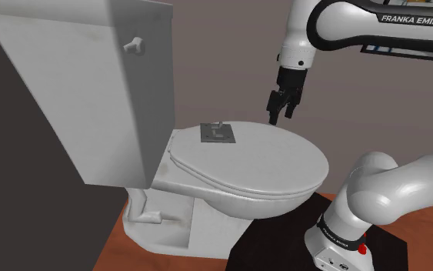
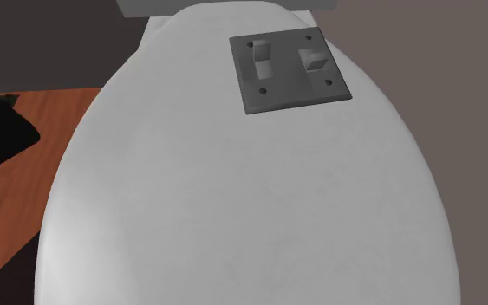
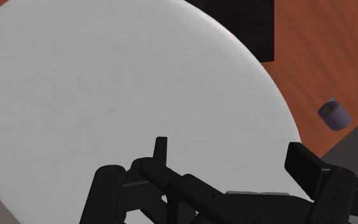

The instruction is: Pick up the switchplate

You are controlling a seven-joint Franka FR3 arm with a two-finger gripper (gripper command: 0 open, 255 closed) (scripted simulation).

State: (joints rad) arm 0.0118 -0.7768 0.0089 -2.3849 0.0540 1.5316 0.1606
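Gripper (image 1: 281, 117), black, two-fingered, hangs wide open above the white toilet lid (image 1: 268, 165); flat grey square switchplate (image 1: 217, 132) lies on it near the tank (image 1: 76, 85). Best bet: centre over it, descend, pinch a raised toggle.

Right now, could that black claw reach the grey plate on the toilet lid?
Probably yes: the switchplate lies flat on the closed toilet lid with nothing over it, and the open gripper hangs in the air nearby.
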